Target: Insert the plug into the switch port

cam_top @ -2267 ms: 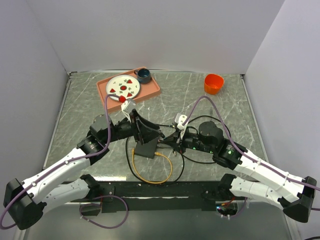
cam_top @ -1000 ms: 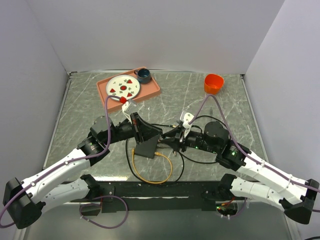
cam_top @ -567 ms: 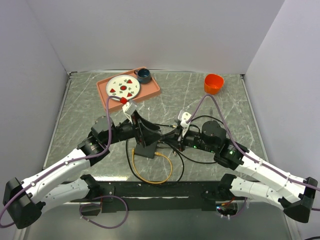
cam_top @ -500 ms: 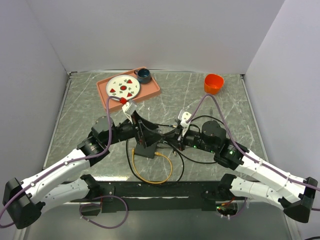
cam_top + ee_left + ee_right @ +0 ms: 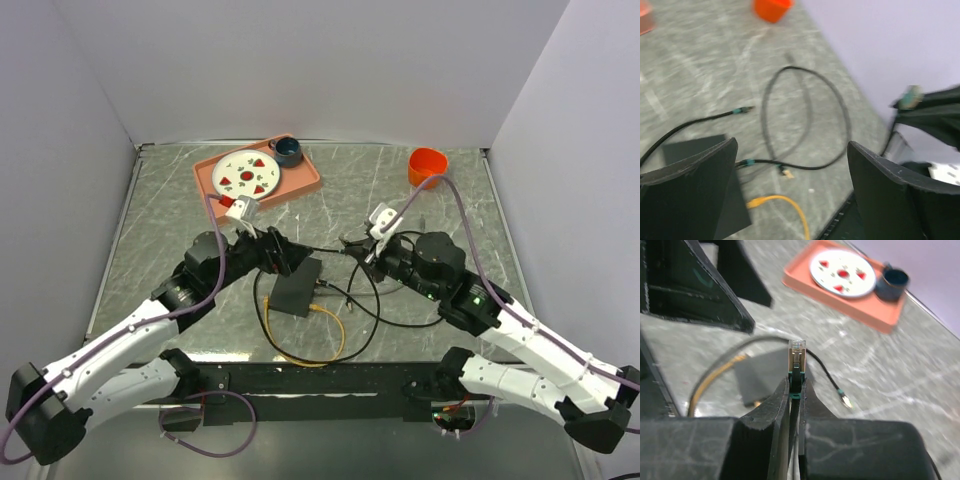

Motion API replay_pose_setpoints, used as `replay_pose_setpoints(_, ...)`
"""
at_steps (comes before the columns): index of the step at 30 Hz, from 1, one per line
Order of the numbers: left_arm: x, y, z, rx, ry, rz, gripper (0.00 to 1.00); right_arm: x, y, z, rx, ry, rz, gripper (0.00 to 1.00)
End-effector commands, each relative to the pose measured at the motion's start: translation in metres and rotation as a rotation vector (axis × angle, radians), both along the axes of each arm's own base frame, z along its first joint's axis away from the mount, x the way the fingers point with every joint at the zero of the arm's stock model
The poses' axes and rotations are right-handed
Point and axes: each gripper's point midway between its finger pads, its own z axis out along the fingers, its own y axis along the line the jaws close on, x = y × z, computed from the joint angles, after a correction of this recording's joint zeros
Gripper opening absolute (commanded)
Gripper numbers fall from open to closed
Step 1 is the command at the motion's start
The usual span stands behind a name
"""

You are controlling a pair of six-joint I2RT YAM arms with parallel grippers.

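The switch [image 5: 295, 290], a flat black box, lies on the marble table between the arms; it also shows in the right wrist view [image 5: 765, 372] and the left wrist view [image 5: 695, 145]. My left gripper [image 5: 277, 254] hangs just behind and left of the switch, open [image 5: 792, 145] with nothing between its fingers. My right gripper [image 5: 352, 247] is up to the right of the switch, shut [image 5: 796, 382] on the plug [image 5: 797, 352], a clear connector with a teal boot on a black cable. The plug tip points toward the switch, high above it.
A yellow cable [image 5: 300, 345] loops in front of the switch. Black cable [image 5: 370, 300] coils to its right, with a loose plug [image 5: 742, 109] on the table. A salmon tray [image 5: 300, 185] with a plate and a dark cup is at the back left, an orange cup [image 5: 427, 166] at the back right.
The left gripper opened and drew back; the switch still lies flat. The right gripper shut on the plug and moved up and right.
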Motion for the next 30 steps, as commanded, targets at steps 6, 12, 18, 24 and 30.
replay_pose_setpoints(6,0.053,0.031,-0.090,0.077,0.199,0.132,0.97,0.042,-0.012,-0.093,-0.263,0.120,-0.135,0.00)
replay_pose_setpoints(12,0.075,0.022,-0.130,0.140,0.286,0.100,0.97,0.060,0.004,-0.141,-0.419,0.219,-0.094,0.00)
replay_pose_setpoints(18,0.089,0.016,-0.170,0.190,0.374,0.088,0.97,0.073,0.018,-0.186,-0.565,0.324,-0.058,0.00)
replay_pose_setpoints(24,0.092,0.014,-0.194,0.211,0.413,0.085,0.97,0.082,0.018,-0.207,-0.629,0.335,-0.079,0.00)
replay_pose_setpoints(30,0.091,0.000,-0.204,0.176,0.431,0.013,0.98,0.080,0.014,-0.226,-0.679,0.365,-0.080,0.00)
